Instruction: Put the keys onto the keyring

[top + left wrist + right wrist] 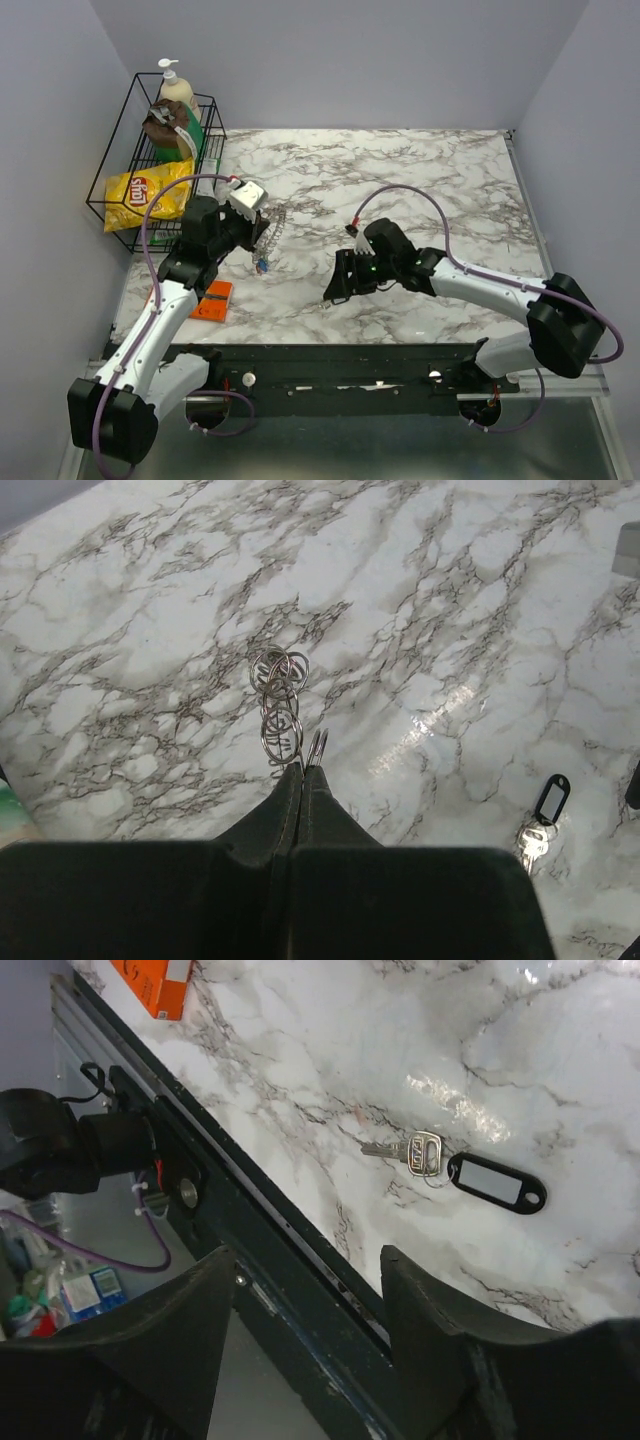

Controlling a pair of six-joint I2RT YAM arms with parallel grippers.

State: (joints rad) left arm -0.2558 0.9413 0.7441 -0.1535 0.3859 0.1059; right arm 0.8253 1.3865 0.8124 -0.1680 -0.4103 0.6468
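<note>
The keyring (278,695) is a short chain of linked silvery wire rings, hanging just above the marble. My left gripper (302,770) is shut on the edge of its nearest ring. From above, the keyring (276,225) dangles right of the left gripper (262,234). One of the keys (420,1152), silver with a black plastic tag (497,1182), lies flat on the marble. That key (540,825) lies to the lower right in the left wrist view. My right gripper (305,1270) is open and empty, hovering over the table's near edge, apart from the key.
An orange box (213,300) lies near the front left edge. A black wire basket (110,200) at the back left holds a yellow chip bag (145,195) and a pump bottle (178,95). The black rail (300,1260) runs along the near edge.
</note>
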